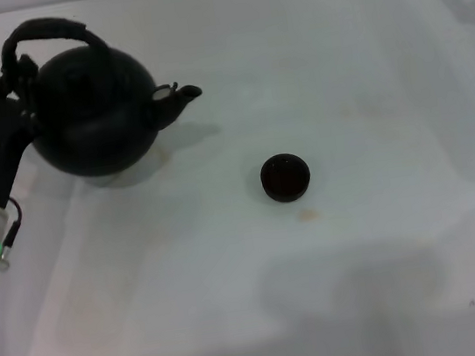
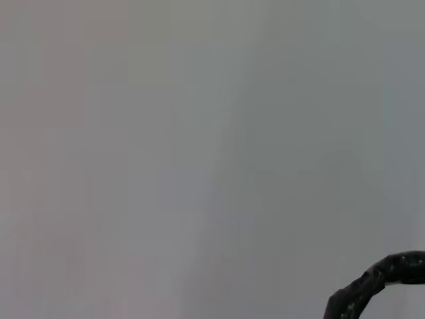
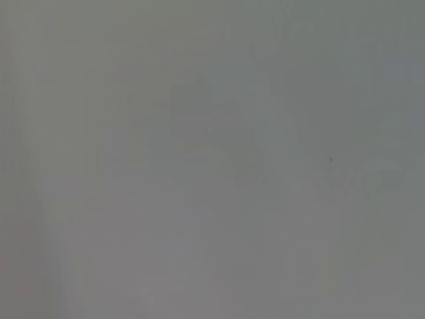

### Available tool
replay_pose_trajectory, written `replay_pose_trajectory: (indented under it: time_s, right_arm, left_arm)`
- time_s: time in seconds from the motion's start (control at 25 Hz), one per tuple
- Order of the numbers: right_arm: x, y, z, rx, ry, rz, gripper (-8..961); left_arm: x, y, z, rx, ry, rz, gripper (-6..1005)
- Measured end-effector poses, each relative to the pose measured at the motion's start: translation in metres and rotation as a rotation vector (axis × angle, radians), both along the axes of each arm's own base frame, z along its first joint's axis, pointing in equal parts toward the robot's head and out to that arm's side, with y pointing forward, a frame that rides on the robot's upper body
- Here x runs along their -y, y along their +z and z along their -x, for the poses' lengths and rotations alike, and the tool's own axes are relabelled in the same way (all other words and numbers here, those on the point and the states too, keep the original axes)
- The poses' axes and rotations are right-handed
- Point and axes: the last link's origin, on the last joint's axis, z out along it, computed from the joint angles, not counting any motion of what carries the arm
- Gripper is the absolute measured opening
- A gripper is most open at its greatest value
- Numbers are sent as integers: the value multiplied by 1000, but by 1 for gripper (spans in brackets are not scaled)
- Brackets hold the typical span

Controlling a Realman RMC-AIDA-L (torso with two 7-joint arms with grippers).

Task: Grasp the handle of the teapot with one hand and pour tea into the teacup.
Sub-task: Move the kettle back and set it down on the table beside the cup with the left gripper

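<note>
The black round teapot [image 1: 95, 109] is at the far left of the white table [image 1: 339, 84], its short spout [image 1: 180, 96] pointing right toward the teacup. Its dark arched handle [image 1: 44, 32] loops over the top; a short piece of the handle [image 2: 378, 279] also shows in the left wrist view. My left gripper [image 1: 18, 74] comes in from the left and is shut on the left end of the handle. The small black teacup [image 1: 285, 177] stands alone right of and nearer than the teapot, about a teapot's width from the spout. My right gripper is out of view.
A faint brownish stain [image 1: 311, 214] marks the table just in front of the teacup. The right wrist view shows only plain grey surface. Soft shadows lie across the near part of the table.
</note>
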Motion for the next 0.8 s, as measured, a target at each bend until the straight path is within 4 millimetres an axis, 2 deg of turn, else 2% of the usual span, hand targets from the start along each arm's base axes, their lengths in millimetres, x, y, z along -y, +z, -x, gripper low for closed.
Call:
replay_pose_trajectory:
  time_s: [0.36,0.8]
  right_arm:
    - [1,0,-1,12,7,10,865]
    - [5,1,-4,14,5,8,865]
  left_arm:
    - [9,-19,1,23,69,59,121]
    - [8,-27,1,-15,106,72,122]
